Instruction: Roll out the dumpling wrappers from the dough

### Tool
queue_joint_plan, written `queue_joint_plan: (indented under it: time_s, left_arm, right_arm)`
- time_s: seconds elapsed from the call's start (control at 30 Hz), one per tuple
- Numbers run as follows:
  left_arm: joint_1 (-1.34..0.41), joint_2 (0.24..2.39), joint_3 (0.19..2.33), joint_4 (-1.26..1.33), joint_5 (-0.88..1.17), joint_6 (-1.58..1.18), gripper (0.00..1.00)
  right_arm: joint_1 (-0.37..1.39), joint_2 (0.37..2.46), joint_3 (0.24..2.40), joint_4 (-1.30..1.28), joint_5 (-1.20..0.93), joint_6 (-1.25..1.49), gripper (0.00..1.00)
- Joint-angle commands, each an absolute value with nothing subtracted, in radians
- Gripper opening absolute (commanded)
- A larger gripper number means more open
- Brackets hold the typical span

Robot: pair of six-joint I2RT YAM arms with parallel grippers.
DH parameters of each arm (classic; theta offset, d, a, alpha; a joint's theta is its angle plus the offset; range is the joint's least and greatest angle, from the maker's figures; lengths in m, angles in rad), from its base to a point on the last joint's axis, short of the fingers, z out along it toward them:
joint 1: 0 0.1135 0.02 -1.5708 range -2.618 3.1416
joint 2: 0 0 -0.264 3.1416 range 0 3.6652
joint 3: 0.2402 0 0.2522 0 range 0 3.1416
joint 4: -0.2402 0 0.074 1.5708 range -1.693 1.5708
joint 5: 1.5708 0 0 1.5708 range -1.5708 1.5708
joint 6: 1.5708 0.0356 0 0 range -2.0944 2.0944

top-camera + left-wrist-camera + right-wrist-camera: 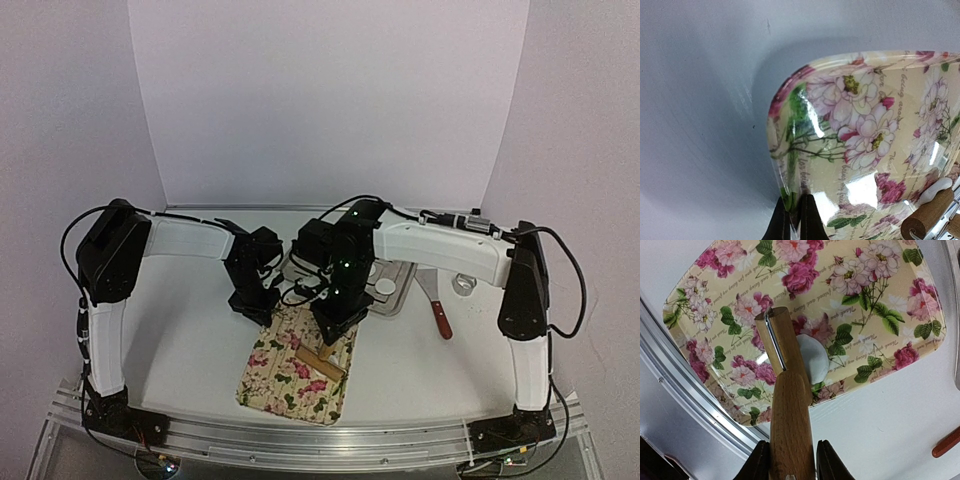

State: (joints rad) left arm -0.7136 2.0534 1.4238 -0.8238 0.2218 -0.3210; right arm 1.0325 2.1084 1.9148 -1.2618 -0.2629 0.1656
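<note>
Dumpling wrapper [815,360], a small white round of dough, lies on a floral board [865,300] near its right edge, partly under the barrel of a wooden rolling pin [785,390]. The right end effector [790,450] is closed partway around the pin's wooden handle, one finger pressed on each side, and the pin points away from it across the board. The left end effector [792,205] is pinched fully closed on the board's rim close to a rounded corner, with the fingers nearly together.

From above, the board lies aslant on the white counter [190,340], its near end close to the metal rail along the front edge. Its far right corner sits just beside a metal tray [400,300], which holds another small white round [385,287]. A scraper with a red handle [437,305] lies to the right of the tray, apart from the board. Bare counter opens to the left of the board, and to its right in front of the scraper. Both arms crowd over the board's far end.
</note>
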Motion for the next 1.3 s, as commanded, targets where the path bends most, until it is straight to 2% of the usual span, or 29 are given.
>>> queue_joint_plan:
  time_s: [0.0, 0.2, 0.63, 0.87, 1.1, 1.17, 1.27]
  left_arm:
    - [-0.713, 2.113, 1.426, -0.826, 0.143, -0.297, 0.0]
    - [-0.713, 2.111, 1.425, -0.829, 0.144, -0.295, 0.0]
    - [-0.713, 2.107, 1.415, -0.82, 0.145, -0.287, 0.0]
    - [-0.712, 2.103, 1.404, -0.793, 0.146, -0.27, 0.0]
    - [-0.709, 2.108, 1.445, -0.772, 0.135, -0.211, 0.0]
    - [-0.706, 2.109, 1.469, -0.777, 0.137, -0.206, 0.02]
    - [-0.703, 2.101, 1.487, -0.78, 0.151, -0.222, 0.12]
  right_arm:
    - [1.027, 2.219, 1.778, -1.506, -0.185, 0.187, 0.0]
    - [1.018, 2.248, 1.765, -1.477, -0.202, 0.191, 0.0]
    - [1.006, 2.284, 1.914, -1.568, -0.114, 0.208, 0.0]
    - [1.0, 2.154, 2.106, -1.534, -0.459, 0.151, 0.0]
    - [0.998, 2.024, 2.132, -1.57, -0.469, 0.24, 0.0]
    - [0.994, 1.997, 2.119, -1.581, -0.44, 0.286, 0.0]
    - [0.972, 1.967, 2.071, -1.593, -0.424, 0.338, 0.0]
